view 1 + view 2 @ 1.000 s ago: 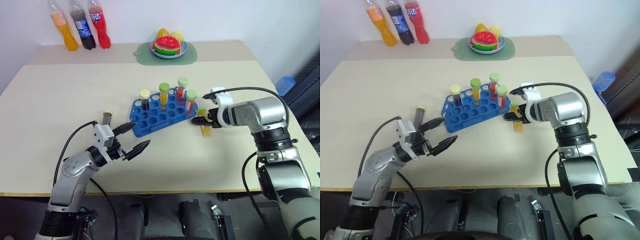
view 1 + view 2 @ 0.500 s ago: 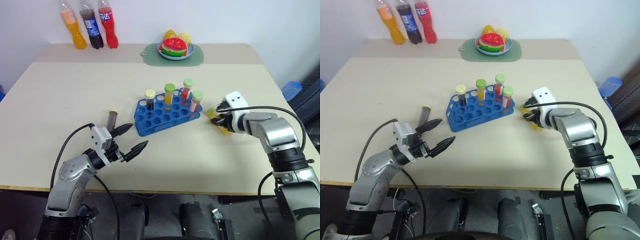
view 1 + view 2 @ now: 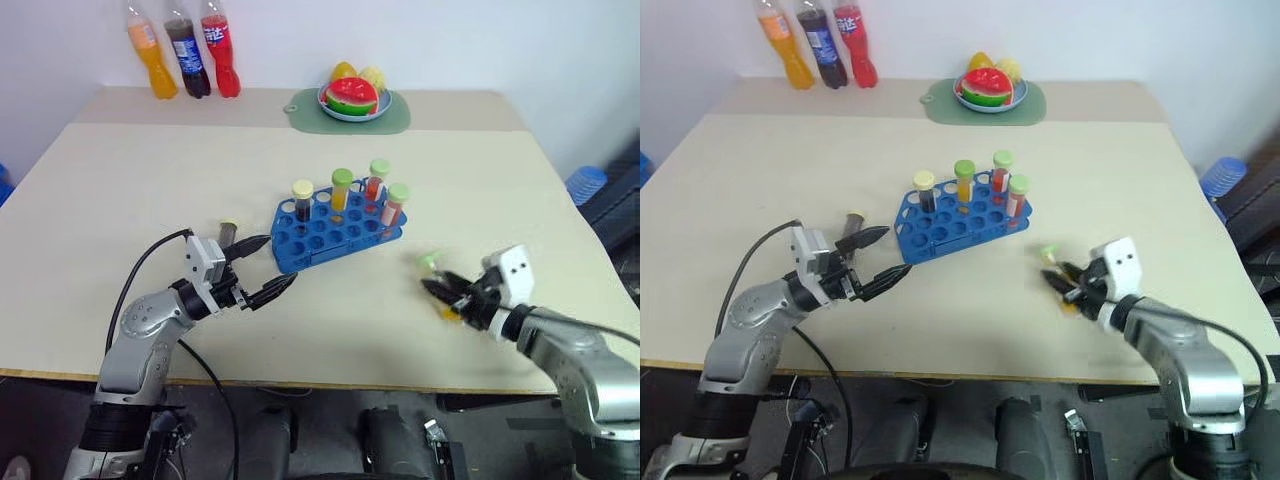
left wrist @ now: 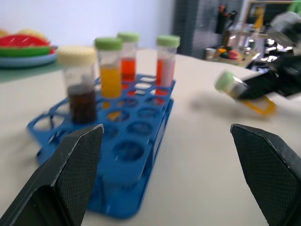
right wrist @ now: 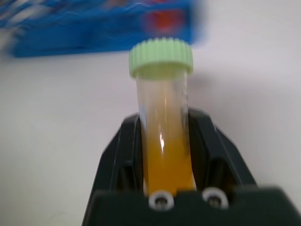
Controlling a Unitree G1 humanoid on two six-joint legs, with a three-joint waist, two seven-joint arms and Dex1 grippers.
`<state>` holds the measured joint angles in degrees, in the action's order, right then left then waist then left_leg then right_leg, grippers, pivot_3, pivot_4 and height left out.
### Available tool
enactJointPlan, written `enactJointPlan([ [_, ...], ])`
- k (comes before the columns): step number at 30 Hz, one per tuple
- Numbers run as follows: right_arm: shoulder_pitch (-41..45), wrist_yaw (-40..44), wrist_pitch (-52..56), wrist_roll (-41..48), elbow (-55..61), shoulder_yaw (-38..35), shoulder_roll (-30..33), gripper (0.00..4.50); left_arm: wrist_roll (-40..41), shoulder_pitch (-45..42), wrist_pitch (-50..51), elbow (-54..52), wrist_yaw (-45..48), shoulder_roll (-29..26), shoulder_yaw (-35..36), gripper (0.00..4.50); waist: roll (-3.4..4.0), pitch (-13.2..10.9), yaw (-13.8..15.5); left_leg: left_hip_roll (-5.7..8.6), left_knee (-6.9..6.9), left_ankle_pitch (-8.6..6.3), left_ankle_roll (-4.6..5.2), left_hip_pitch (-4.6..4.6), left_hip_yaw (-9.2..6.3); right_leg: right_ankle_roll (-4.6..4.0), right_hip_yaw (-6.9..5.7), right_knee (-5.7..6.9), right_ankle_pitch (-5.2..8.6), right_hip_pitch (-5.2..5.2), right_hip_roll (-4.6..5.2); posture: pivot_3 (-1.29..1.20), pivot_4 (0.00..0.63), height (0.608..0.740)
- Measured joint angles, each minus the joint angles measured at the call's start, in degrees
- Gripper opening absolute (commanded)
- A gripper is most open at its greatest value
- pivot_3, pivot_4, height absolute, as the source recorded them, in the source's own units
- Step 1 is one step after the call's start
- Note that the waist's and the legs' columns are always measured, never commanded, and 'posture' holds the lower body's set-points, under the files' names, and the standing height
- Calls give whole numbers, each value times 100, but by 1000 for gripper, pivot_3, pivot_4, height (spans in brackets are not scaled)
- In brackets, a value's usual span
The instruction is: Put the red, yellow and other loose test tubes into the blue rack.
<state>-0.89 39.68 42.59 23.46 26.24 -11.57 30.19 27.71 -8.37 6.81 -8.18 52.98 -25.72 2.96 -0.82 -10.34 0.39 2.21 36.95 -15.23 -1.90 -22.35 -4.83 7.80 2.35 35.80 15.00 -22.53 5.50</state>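
The blue rack point(image 3: 335, 228) stands mid-table with several capped tubes upright in it: dark, yellow and two reddish ones. My right gripper point(image 3: 447, 292) is shut on a yellow test tube point(image 5: 165, 141) with a green cap point(image 3: 430, 261). It holds the tube tilted just above the table, to the right of the rack and nearer the front edge, cap pointing toward the rack. My left gripper point(image 3: 272, 266) stands open at the rack's near left corner with nothing between its fingers point(image 4: 70, 174). A loose dark tube point(image 3: 228, 238) lies just beyond it.
Three drink bottles point(image 3: 182, 52) stand at the back left corner. A plate of fruit point(image 3: 352, 98) sits on a green mat at the back middle. A blue object point(image 3: 586, 184) lies beyond the table's right edge.
My right gripper has shut on the yellow tube beside the rack and drawn back with it toward the front edge. The left gripper has barely moved. The camera view has shifted.
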Motion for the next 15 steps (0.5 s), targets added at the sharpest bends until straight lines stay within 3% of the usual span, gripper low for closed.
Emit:
enactJointPlan([
  [3, 114, 272, -863, -113, -237, 439, -187, 845, 2, -84, 19, 56, 61, -1, -4, 4500, 1, -1, -154, -5, 2, 0, 0, 2, 2, 0, 7, 13, 0, -10, -4, 0, 150, 740],
  [6, 862, 282, -1892, -444, -866, 928, -625, 845, 8, -102, 38, 58, 71, -2, 3, 4500, 7, -5, -242, -7, 0, 0, -1, 1, 0, -1, 15, 30, 0, -23, -8, 0, 150, 740],
  [15, 2480, -420, -4091, -1203, -3039, 1582, -2166, 845, 23, 221, 80, -172, -89, -23, 61, 4500, 10, -7, -236, -3, -7, 5, -10, -11, -4, -1, 26, 33, -1, -48, -2, 0, 150, 740],
])
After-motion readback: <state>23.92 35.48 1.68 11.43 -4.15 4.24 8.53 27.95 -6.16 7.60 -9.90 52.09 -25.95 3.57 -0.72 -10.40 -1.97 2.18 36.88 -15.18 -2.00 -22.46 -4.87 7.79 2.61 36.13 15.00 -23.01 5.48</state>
